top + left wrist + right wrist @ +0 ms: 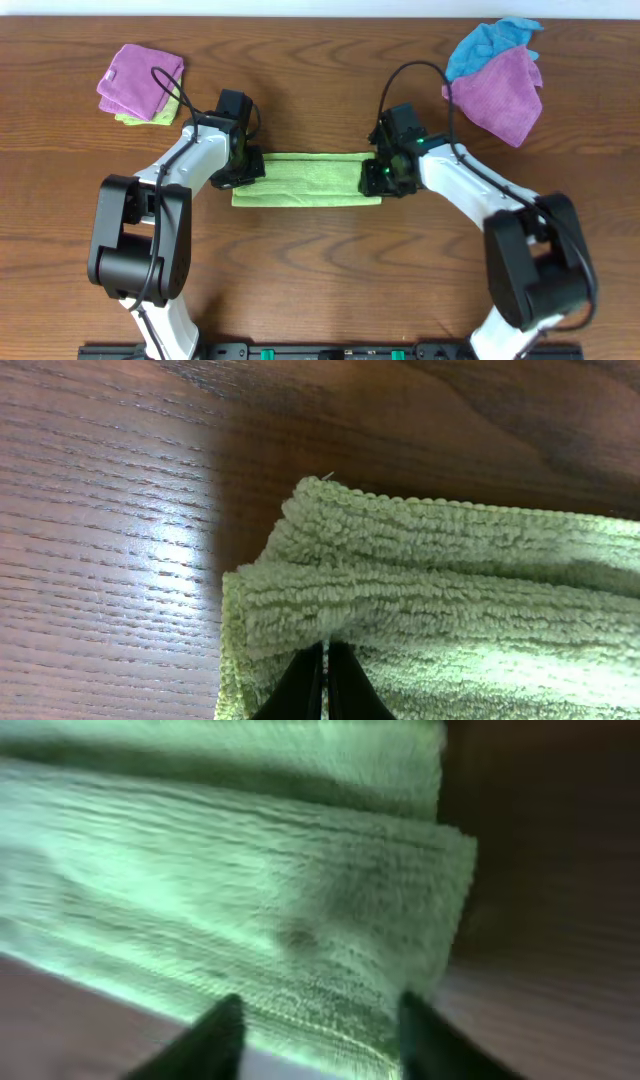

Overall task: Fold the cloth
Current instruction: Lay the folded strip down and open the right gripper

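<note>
**Fig. Mid-fold.** Left fingers (pixel 303 690), tips almost together, pinch a pucker at one end of the lime-green cloth (pixel 305 181), a folded strip at centre frame. Right fingers (pixel 218 1040) are spread wide over the other end and hold nothing. Risk: a one-sided pull could drag the strip and slide its staggered edges apart. Bare desk (pixel 320 260) lies below the strip. The purple cloths (pixel 140 82) at upper left and the blue-and-purple pile (pixel 500 75) at upper right lie well apart from it.
</note>
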Robot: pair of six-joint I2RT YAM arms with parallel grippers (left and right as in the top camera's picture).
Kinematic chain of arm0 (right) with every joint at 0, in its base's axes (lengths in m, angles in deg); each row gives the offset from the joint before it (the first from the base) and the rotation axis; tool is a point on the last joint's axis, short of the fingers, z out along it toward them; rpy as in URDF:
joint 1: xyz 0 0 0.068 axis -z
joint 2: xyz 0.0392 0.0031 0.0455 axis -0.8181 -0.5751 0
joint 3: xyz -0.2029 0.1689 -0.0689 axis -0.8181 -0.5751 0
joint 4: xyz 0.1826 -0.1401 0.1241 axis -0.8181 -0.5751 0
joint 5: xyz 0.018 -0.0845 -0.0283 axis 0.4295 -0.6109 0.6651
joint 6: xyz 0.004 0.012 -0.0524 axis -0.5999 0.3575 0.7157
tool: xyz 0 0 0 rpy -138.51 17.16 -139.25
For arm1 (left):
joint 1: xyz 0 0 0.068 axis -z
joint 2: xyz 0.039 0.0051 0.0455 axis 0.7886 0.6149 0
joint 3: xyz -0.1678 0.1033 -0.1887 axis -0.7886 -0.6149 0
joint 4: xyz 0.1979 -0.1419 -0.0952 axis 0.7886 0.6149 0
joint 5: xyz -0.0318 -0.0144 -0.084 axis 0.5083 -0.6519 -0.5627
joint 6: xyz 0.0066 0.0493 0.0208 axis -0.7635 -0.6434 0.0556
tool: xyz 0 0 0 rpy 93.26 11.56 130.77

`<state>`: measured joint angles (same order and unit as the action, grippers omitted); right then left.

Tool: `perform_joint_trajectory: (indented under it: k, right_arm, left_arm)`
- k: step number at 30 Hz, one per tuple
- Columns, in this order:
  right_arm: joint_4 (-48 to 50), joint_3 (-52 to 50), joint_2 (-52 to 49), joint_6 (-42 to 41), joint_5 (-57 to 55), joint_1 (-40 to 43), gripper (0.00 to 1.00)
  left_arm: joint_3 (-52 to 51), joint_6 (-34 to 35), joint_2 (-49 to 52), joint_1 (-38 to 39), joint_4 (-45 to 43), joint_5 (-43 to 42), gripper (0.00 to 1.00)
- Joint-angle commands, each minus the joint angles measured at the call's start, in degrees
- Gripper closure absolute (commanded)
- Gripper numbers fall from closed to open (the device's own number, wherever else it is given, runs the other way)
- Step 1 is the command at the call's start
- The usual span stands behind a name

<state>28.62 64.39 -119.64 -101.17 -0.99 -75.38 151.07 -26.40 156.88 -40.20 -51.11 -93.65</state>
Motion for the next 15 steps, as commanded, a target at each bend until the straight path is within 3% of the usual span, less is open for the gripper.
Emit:
perform_joint_trajectory:
  k: [1,3,7,10,12,15]
  right_arm:
    - [-0.8,1.9,7.6,3.0,0.1,3.0,0.37]
    - [-2.1,1.9,10.4,4.2,1.0,6.2,0.33]
    - [-4.3,1.2,12.3,13.0,11.6,15.1,0.33]
    - [1.1,-5.0,11.0,17.4,27.3,21.7,0.21]
    - [6.2,-8.8,8.3,17.2,34.7,22.3,0.18]
    - [7.0,-9.5,3.8,17.2,35.4,20.7,0.18]
  left_arm:
    - [-0.8,0.2,2.7,0.3,1.4,0.1,0.94]
    - [-0.8,0.2,2.7,0.3,1.4,0.1,0.94]
    - [-0.8,0.2,2.7,0.3,1.7,0.1,0.95]
    - [-0.8,0.2,2.7,0.3,1.7,0.0,0.95]
    - [-0.8,0.2,2.7,0.3,1.6,0.1,0.94]
    - [-0.8,0.2,2.7,0.3,1.6,0.0,0.94]
